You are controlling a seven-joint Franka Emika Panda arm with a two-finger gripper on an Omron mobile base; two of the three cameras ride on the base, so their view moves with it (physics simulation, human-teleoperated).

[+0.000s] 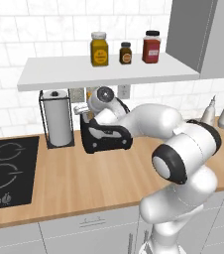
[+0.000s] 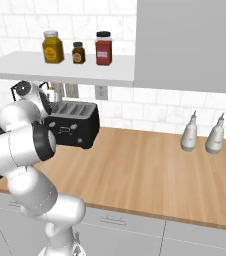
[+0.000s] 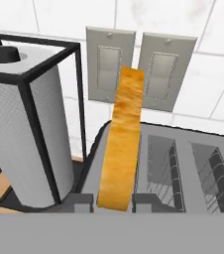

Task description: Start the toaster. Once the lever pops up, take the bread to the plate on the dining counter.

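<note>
1. The bread (image 3: pixel 121 149) stands edge-on in the middle of the hand view, a tall golden-brown slice rising from the lower centre of the frame up to about the middle of the wall plates.
2. The pincer (image 3: pixel 113 202) sits at the bottom centre of that view, its two grey finger tips (image 3: pixel 83 202) close on either side of the slice's lower end; it holds the bread in a narrow grip.
3. The toaster (image 3: pixel 183 168) lies under and to the right of the slice, its grey top with long wire-lined slots filling the lower right of the hand view. In the left base view the toaster (image 1: pixel 104 136) is the black box at centre, partly behind the arm; in the right base view the toaster (image 2: pixel 75 124) is at left centre.
4. A paper-towel roll (image 3: pixel 22 134) in a black wire frame stands just left of the toaster.
5. Two grey switch plates (image 3: pixel 136 67) are on the tiled wall behind the slice.
6. The wooden bench (image 1: pixel 99 178) carries the toaster and roll; a black hob (image 1: pixel 7 171) is set in it at the left of the left base view.
7. Three jars (image 1: pixel 125 49) stand on the white shelf (image 1: pixel 84 72) above, and two pale bottles (image 2: pixel 202 135) stand on the bench at right in the right base view.
</note>
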